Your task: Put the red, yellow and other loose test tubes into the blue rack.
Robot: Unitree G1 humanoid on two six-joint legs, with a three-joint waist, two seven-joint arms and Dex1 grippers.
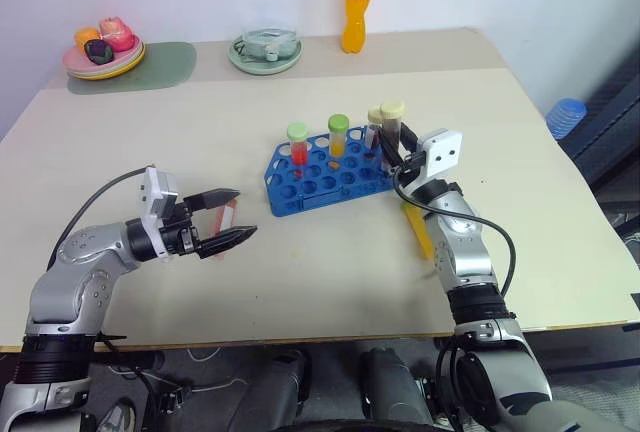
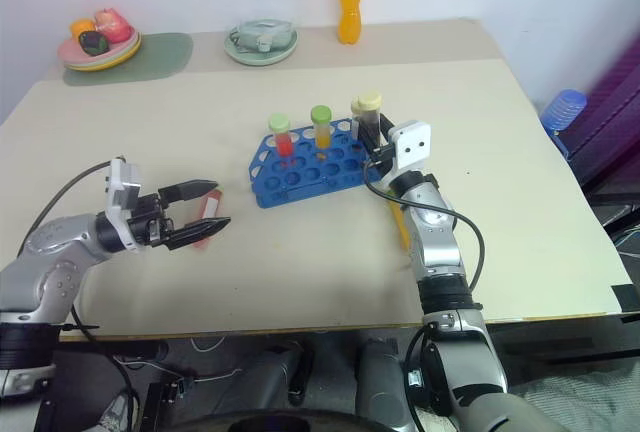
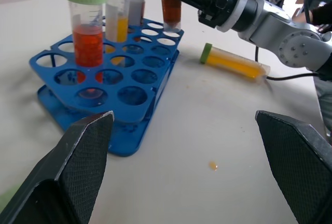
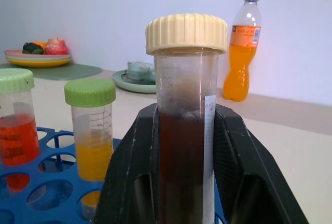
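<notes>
Left eye view: approx 4 tubes (image 1: 298,144) upright in rack (image 1: 325,178), 2 loose (image 1: 418,228).

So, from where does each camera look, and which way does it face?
Left and right eye: on the head, looking forward and down at the table; both arms show.
Left wrist: along the open left gripper towards the blue rack.
Right wrist: along the right gripper, shut on the brown tube.
Shared: the rack.
</notes>
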